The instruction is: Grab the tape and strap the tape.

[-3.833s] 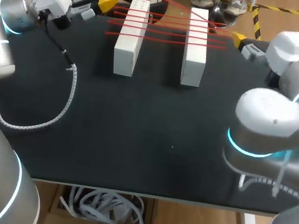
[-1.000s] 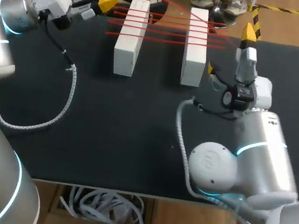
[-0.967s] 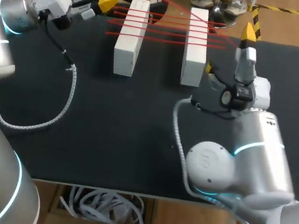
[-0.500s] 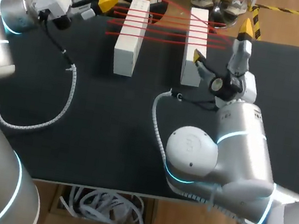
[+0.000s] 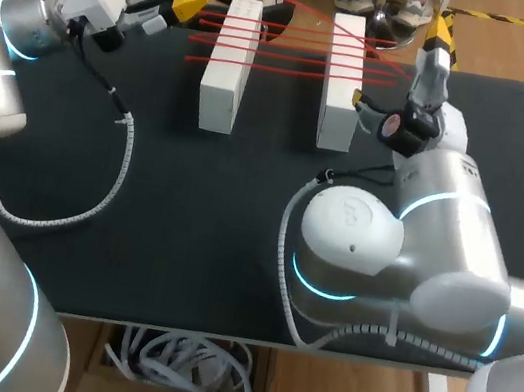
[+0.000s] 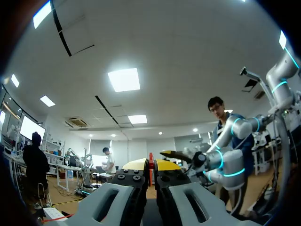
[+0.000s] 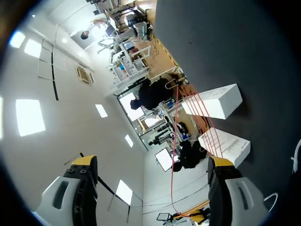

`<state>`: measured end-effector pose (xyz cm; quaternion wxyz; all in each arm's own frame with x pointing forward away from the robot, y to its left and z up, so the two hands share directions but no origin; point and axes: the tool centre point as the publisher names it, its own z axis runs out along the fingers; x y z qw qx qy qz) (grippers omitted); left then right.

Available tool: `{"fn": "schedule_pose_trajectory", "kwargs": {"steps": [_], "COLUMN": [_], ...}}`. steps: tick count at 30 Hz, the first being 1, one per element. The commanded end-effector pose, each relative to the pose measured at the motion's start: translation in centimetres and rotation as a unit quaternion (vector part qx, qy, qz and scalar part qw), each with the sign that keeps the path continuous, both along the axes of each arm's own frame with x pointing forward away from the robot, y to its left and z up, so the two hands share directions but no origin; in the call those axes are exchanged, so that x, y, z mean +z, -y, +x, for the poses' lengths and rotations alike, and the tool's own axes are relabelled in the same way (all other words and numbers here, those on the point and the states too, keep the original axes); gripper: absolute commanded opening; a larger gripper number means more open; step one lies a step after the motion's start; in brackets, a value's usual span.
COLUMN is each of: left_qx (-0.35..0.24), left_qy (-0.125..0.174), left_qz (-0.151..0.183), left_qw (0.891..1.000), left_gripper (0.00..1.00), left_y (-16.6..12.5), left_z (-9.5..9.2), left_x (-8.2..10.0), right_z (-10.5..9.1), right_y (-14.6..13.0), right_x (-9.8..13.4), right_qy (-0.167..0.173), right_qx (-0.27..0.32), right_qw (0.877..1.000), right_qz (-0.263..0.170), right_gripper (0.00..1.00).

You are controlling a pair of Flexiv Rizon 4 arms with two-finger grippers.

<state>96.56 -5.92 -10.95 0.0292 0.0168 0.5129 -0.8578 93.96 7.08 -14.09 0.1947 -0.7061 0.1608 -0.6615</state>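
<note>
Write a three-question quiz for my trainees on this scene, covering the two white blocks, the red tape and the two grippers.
1. True or false: the red tape runs across both white blocks.
2. Fill the gap: the right gripper is ____ (open or shut).
3. Which gripper is shut on the red tape?
A. the left gripper
B. the right gripper
C. both

Key
1. True.
2. Open. Its fingers stand wide apart with nothing gripped between them.
3. A.
</note>
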Motion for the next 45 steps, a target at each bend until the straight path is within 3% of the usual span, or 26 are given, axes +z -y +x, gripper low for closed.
{"fn": "schedule_pose_trajectory", "kwargs": {"steps": [1,5,13,15,16,17,18,20,22,45], "left_qx": [0.000,0.000,0.000,0.000,0.000,0.000,0.000,0.000,0.000,0.000], "left_qy": [0.001,0.001,0.001,0.001,0.001,0.001,0.001,0.001,0.001,0.001], "left_qz": [-0.001,-0.001,-0.001,-0.001,-0.001,-0.001,-0.001,-0.001,-0.001,-0.001], "left_qw": [1.000,1.000,1.000,1.000,1.000,1.000,1.000,1.000,1.000,1.000], "left_gripper": [0.00,0.00,0.00,0.00,0.00,0.00,0.00,0.00,0.00,0.00], "left_y": [0.0,0.0,0.0,0.0,0.0,0.0,0.0,0.0,0.0,0.0], "left_z": [0.0,0.0,0.0,0.0,0.0,0.0,0.0,0.0,0.0,0.0], "left_x": [-0.1,-0.1,-0.1,-0.1,-0.1,-0.1,-0.1,-0.1,-0.1,-0.1], "right_z": [0.5,0.9,1.6,1.7,1.8,1.9,1.9,2.1,2.1,3.8], "right_y": [0.2,0.4,1.0,1.0,1.0,1.1,1.1,1.2,1.3,2.3], "right_x": [-0.1,-0.9,-1.5,-1.6,-1.7,-1.7,-1.8,-1.9,-1.9,-3.1], "right_qy": [-0.034,-0.007,0.030,0.035,0.037,0.038,0.038,0.039,0.039,0.027], "right_qx": [-0.064,-0.067,-0.082,-0.083,-0.085,-0.087,-0.088,-0.092,-0.092,-0.098], "right_qw": [0.996,0.994,0.995,0.995,0.994,0.994,0.994,0.994,0.994,0.994], "right_qz": [-0.047,-0.081,-0.058,-0.053,-0.049,-0.046,-0.045,-0.039,-0.038,-0.036], "right_gripper": [1.00,1.00,1.00,0.85,0.83,0.65,0.56,0.56,0.48,0.45]}}
